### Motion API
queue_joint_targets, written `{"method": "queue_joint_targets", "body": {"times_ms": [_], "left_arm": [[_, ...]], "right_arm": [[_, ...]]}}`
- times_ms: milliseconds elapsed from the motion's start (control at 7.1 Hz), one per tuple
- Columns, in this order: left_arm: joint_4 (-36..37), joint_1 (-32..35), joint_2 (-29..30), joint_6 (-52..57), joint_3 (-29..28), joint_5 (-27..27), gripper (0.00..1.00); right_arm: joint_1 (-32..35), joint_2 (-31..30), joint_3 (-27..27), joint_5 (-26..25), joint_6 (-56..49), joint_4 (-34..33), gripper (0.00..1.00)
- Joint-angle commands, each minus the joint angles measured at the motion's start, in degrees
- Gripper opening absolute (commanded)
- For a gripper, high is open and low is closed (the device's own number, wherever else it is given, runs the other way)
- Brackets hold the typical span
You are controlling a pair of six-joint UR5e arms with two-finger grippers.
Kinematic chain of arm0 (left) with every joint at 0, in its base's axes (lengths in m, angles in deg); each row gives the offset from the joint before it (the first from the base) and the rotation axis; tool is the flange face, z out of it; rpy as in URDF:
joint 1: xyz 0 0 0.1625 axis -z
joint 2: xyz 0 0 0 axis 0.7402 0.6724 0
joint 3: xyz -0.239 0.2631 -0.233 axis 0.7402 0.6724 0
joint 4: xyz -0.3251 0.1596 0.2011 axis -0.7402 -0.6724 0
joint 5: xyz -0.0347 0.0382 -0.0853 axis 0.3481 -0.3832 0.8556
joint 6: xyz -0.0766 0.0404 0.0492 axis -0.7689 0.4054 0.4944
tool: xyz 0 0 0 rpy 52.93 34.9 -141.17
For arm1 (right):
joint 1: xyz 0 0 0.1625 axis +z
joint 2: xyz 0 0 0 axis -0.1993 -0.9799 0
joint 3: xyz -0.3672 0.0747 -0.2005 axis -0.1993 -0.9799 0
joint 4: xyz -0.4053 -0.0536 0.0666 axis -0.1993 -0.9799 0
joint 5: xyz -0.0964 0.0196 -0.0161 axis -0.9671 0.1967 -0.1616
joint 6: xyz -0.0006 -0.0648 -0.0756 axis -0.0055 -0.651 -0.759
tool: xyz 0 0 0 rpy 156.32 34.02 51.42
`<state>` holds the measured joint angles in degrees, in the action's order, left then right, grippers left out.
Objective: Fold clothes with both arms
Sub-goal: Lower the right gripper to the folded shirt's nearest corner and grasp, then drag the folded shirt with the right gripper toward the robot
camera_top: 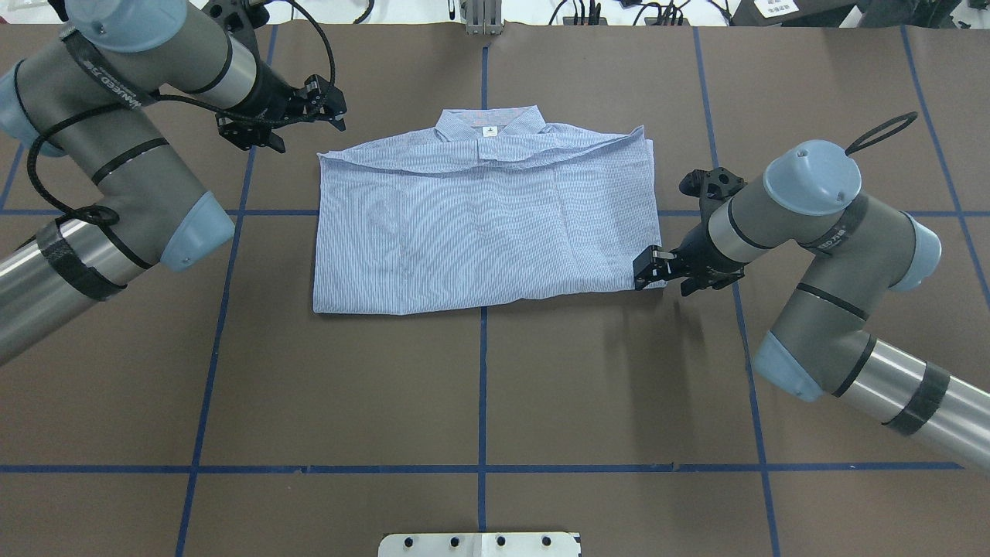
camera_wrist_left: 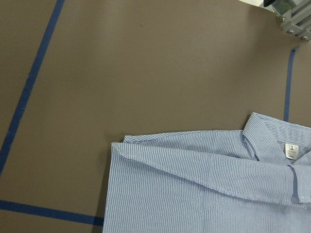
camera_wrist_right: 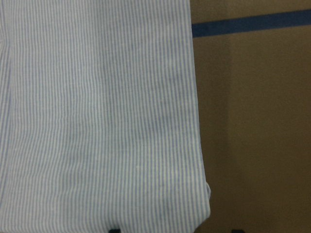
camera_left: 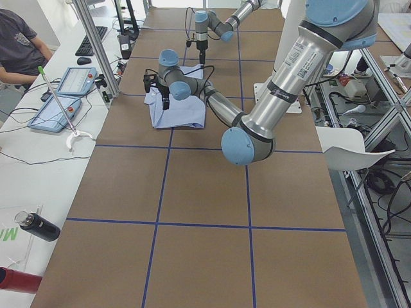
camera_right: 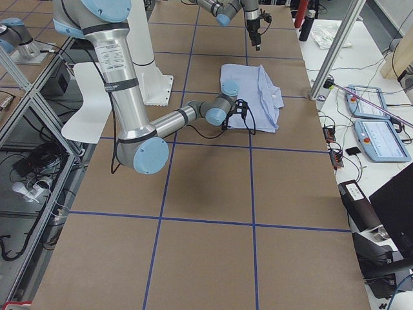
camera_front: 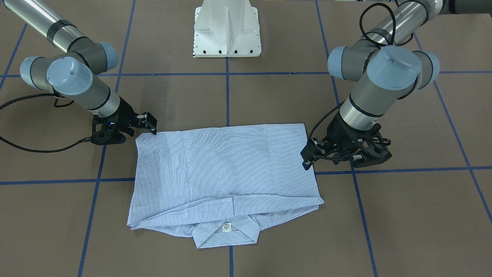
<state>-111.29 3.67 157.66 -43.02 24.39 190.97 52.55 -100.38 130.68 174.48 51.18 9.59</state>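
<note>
On the table (camera_top: pixel 479 387): a brown surface crossed by blue tape lines (camera_top: pixel 482 363), with a light blue, finely white-striped button-up shirt (camera_top: pixel 479 232) lying folded into a flat rectangle near the middle.
Shirt's collar (camera_top: pixel 487 124): it pokes out from the edge farthest from the robot, the small white neck label (camera_top: pixel 488 132) facing up.
Folded sleeve: a band of cloth lies across the shirt just below the collar.
Right hand (camera_top: pixel 642 272): a black two-finger hand, low at the shirt's near right corner. Its fingers are spread apart at that edge. I cannot tell whether they touch the cloth.
Left hand (camera_top: pixel 336 102): black as well, fingers parted and holding nothing. It hovers off the shirt's far left corner, clear of the cloth.
Robot base (camera_front: pixel 227 30): a white pedestal stands on the table behind the shirt.
</note>
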Motion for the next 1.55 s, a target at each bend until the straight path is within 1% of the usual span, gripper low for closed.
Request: {"method": "queue_joint_targets", "body": {"times_ms": [0,141,422,563,704,986,1126,1267,1408], "left_arm": [[0.0,0.0,0.03,0.0,0.04,-0.01,0.99],[0.0,0.0,-0.05,0.0,-0.05,-0.1,0.99],[0.0,0.0,-0.05,0.0,-0.05,-0.1,0.99],[0.09,0.0,-0.05,0.0,-0.05,-0.1,0.99],[0.17,0.09,0.03,0.0,-0.05,-0.1,0.99],[0.35,0.09,0.03,0.0,0.12,-0.19,0.98],[0.44,0.09,0.03,0.0,0.73,-0.19,0.98],[0.44,0.09,-0.05,0.0,1.18,-0.1,0.99],[0.44,0.09,-0.05,0.0,1.53,-0.1,0.99]], "right_arm": [[-0.01,-0.01,-0.21,-0.28,-0.23,0.07,0.24],[-0.01,-0.01,-0.03,0.16,-0.41,0.07,0.0],[0.25,-0.09,0.76,0.51,-0.58,-0.02,0.0],[0.43,-0.7,1.98,1.3,-0.58,-0.02,0.0],[0.69,-2.1,4.51,2.09,-0.58,-0.28,0.0],[0.52,-9.55,12.32,4.89,-0.5,-0.11,0.0],[-1.48,-14.72,17.5,5.08,-0.41,-0.11,0.0],[-4.98,-18.78,21.72,5.0,0.11,-0.11,0.0],[-8.32,-21.69,24.29,5.69,1.6,-0.11,0.0]]}}
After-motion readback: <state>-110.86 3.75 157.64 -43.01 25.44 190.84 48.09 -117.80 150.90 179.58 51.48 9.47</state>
